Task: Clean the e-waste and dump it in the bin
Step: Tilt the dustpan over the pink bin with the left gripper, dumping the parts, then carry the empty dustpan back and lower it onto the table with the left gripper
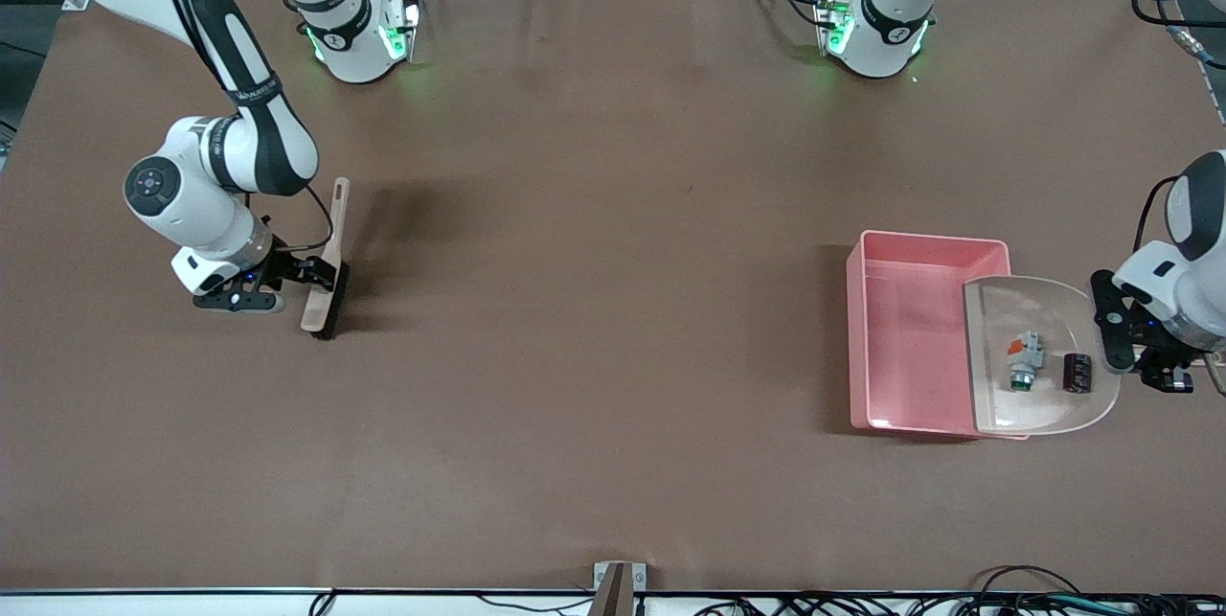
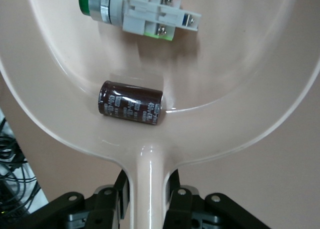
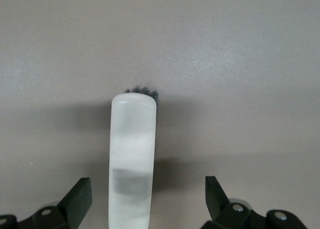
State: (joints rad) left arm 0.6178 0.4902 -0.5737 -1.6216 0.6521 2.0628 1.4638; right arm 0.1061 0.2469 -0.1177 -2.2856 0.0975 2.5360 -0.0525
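Left gripper [image 2: 147,201] clamps the stiff, light dustpan [image 1: 1044,309] by its handle, over the pink bin [image 1: 905,338]. Both e-waste parts, the green-topped switch [image 1: 1023,362] and the maroon capacitor [image 1: 1077,373], look small, hard, likely to slide out. Right gripper [image 3: 147,199] stands spread around the brush [image 1: 330,262].

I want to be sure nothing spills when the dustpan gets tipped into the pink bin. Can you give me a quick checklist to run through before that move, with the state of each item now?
1. Left gripper shut on the dustpan handle: ok.
2. Both parts in the pan, the green-topped switch and the maroon capacitor: ok.
3. Pan's open edge over the bin: ok, it overlaps the wall at the left arm's end.
4. Parts over the bin's opening: not ok, they lie toward the handle.
5. Right gripper open, brush standing on the table between its fingers, away from the bin: ok.
6. Bin firm against sliding: cannot tell.
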